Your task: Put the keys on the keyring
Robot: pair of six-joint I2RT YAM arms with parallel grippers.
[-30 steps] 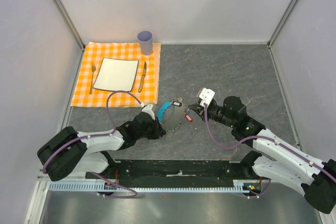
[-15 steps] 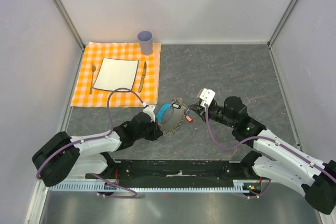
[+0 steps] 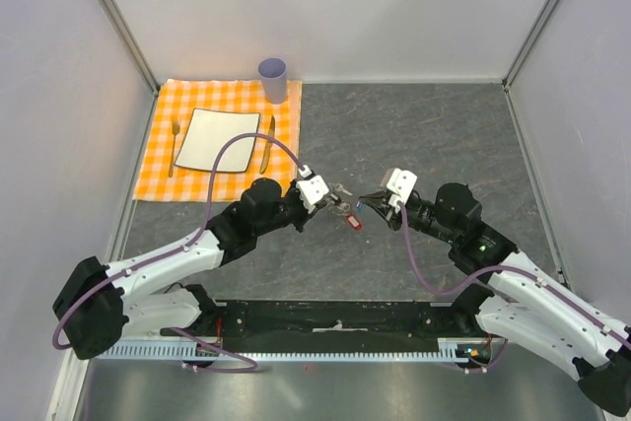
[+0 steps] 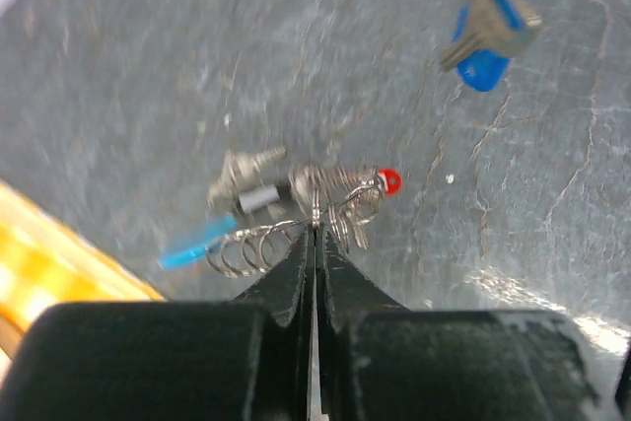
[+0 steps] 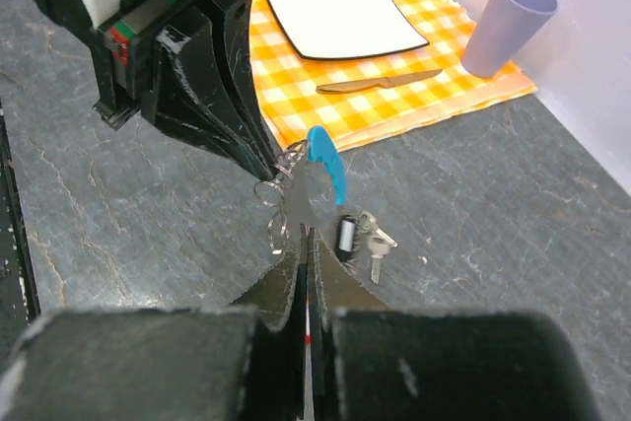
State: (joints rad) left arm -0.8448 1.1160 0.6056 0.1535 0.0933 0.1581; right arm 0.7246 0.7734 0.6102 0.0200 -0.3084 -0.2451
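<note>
The left gripper (image 4: 315,232) — barely open beside the keyring (image 4: 296,192) 1 second ago — now has its jaws clenched on the chain, holding it over mid-bench (image 3: 424,135) facing the right gripper (image 5: 304,236), whose jaws pinch a blue-tagged key (image 4: 485,46) — threading looks next.

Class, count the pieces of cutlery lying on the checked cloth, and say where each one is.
2. A fork lies left of the white plate and a knife lies right of it, both on the orange checked cloth. No others show.
</note>
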